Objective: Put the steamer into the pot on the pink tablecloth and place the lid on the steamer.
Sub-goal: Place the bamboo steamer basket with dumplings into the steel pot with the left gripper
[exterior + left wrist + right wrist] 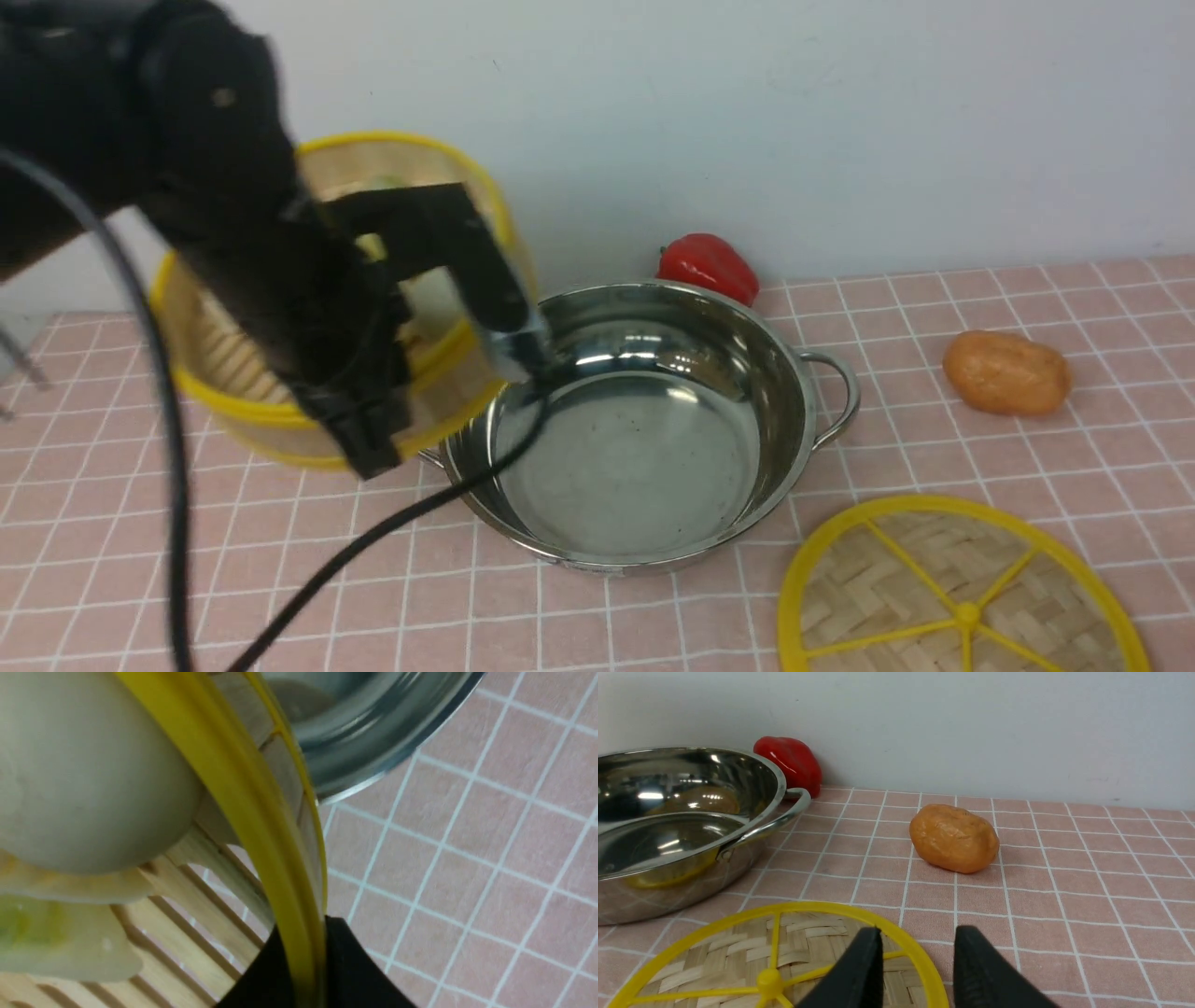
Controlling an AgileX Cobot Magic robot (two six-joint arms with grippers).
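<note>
Pinching the steamer (224, 369) by its rim, left jaws tilt it at the pot (644, 467)'s left edge for lowering in; right jaws hang spread over the lid (934, 579).

Bright, even light; glare in the pot (644, 439); left arm (215, 187) motion-blurred.

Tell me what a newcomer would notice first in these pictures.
The yellow-rimmed steamer, tilted in the left gripper just left of the pot, dominates the front view. Next comes the shiny, empty pot in the middle of the pink tablecloth, with the woven lid lying flat at the front right. A red pepper sits behind the pot and a potato to its right.
</note>
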